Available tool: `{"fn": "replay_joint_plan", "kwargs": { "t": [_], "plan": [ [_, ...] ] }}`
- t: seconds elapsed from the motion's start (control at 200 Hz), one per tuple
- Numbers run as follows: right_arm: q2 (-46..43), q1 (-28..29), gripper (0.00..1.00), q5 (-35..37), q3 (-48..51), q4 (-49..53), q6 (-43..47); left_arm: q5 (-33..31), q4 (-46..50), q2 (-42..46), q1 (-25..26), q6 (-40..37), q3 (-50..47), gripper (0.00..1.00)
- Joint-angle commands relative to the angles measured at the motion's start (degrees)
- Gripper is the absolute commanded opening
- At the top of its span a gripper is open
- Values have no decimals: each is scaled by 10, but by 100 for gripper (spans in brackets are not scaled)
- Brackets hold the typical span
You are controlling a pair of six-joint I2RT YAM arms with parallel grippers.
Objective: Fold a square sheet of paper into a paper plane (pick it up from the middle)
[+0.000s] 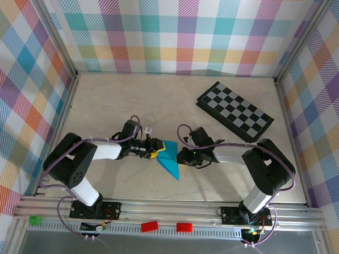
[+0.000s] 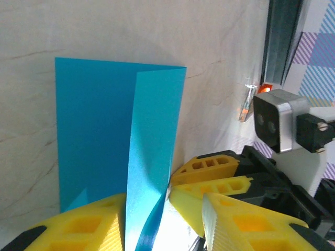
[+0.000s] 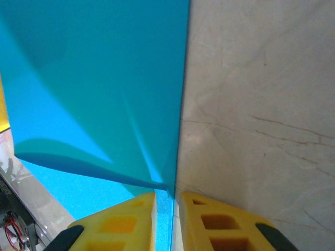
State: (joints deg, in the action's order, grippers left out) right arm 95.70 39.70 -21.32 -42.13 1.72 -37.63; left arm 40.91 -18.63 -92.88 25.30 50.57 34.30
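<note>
The square sheet of paper is cyan-blue and creased, lying mid-table between both arms, with one flap standing up. In the left wrist view the paper lies flat at the back and its raised flap runs down between my left gripper's yellow fingers, resting by the left one, with a wide gap to the other; this gripper is open. My right gripper faces it from the right. Its fingers meet the flap's edge. In the right wrist view the jaws stand close together with the paper's edge between them, not yet pinched.
A black-and-grey checkered board lies at the back right. Two red pieces and a green one sit on the front rail. Plaid walls close in the left, back and right sides. Bare tabletop lies behind the arms.
</note>
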Motion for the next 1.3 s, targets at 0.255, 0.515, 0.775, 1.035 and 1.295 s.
{"fn": "replay_joint_plan", "kwargs": {
  "t": [0.255, 0.515, 0.775, 1.035, 1.295],
  "plan": [
    [33, 5, 15, 18, -3, 19, 20, 66, 35, -42, -4, -41, 50, 38],
    [36, 5, 13, 21, -5, 24, 26, 83, 71, -56, -4, -70, 77, 37],
    [36, 5, 13, 26, -5, 29, 34, 83, 155, -82, -4, -127, 123, 37],
    [33, 5, 13, 27, -3, 30, 36, 78, 307, -102, -4, -223, 201, 30],
    [30, 5, 13, 29, 2, 23, 30, 84, 310, -128, -4, -226, 215, 24]
  ]
}}
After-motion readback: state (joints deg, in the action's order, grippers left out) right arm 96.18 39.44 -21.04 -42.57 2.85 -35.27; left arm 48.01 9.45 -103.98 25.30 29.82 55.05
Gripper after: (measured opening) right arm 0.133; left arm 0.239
